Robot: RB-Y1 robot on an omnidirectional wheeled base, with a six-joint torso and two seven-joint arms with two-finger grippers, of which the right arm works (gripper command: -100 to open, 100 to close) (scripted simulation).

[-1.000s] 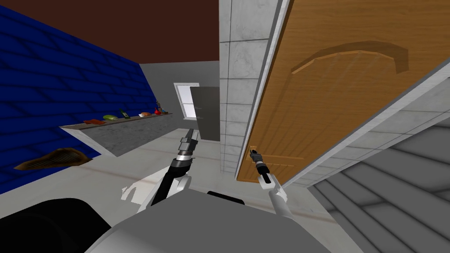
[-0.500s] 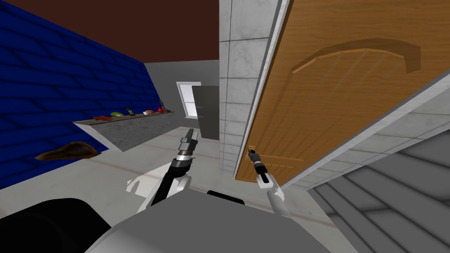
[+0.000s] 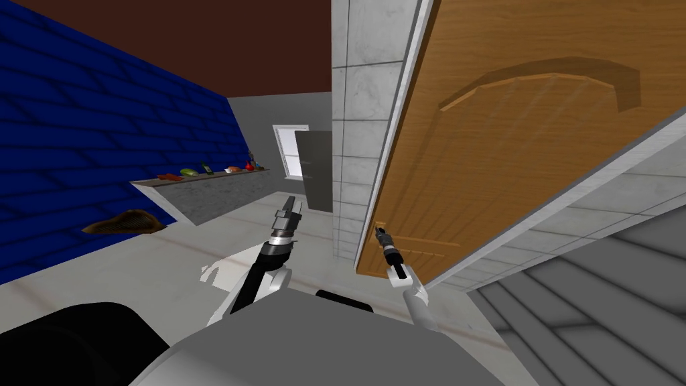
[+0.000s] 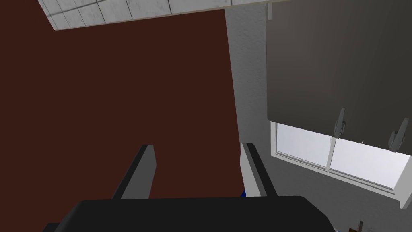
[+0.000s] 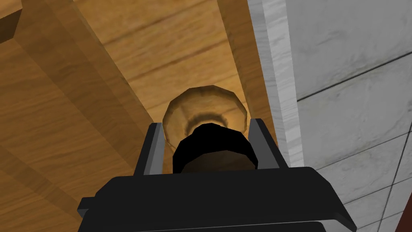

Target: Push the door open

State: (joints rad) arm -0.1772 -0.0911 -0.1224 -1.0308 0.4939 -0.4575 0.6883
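A brown wooden door (image 3: 522,147) with an arched panel stands closed on my right, its free edge beside a white tiled wall (image 3: 352,134). My right gripper (image 3: 380,232) is at the door's knob. In the right wrist view its fingers are open (image 5: 206,129), with the door's dark knob (image 5: 213,149) between them on a round wooden rose (image 5: 205,104). The knob lies close to both fingers. My left gripper (image 3: 291,201) is raised in front of me, away from the door, open and holding nothing (image 4: 197,147).
A grey counter (image 3: 214,194) with several small items runs along the blue wall (image 3: 100,134) on the left. A brown basket-like object (image 3: 124,221) lies nearer on that side. A dark cabinet (image 3: 318,167) and a window (image 3: 288,151) stand ahead. Pale floor stretches between.
The whole view has shifted, with the counter sliding right, so I have moved. The door's free edge and my right gripper on the knob have moved slightly left and forward.
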